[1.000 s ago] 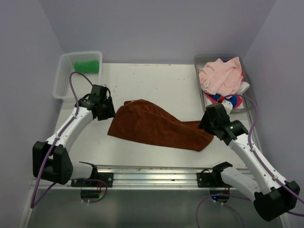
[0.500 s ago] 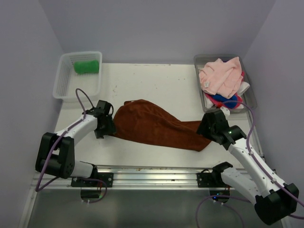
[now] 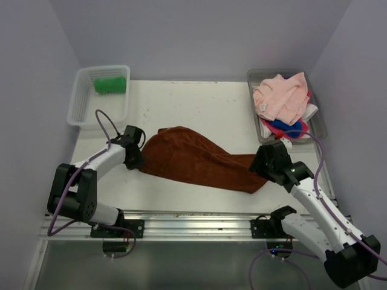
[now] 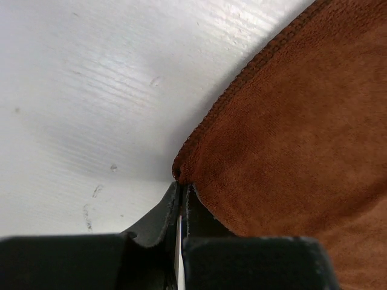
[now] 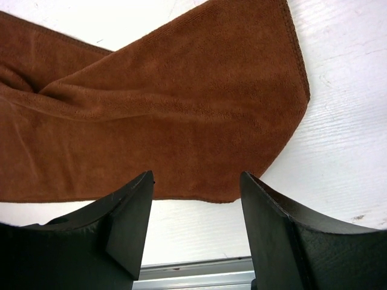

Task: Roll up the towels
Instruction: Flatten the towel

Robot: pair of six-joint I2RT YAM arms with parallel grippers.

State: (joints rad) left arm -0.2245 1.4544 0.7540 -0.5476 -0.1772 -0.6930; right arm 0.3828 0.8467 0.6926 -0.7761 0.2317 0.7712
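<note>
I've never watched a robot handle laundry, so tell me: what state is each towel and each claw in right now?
brown towel: lying unrolled and rumpled on the table.
green towel: bundled compactly in the white basket.
pink towel: heaped loose in the grey tray.
left gripper: shut at a corner of the brown towel.
right gripper: open over the brown towel's other end.

Nothing can be read in any view: no word, brand, number or sign is legible. The one label in sight is a small white tag sewn to the pink towel in the tray. In the top view it is far too small to make out, and whether it bears any print cannot be told.
</note>
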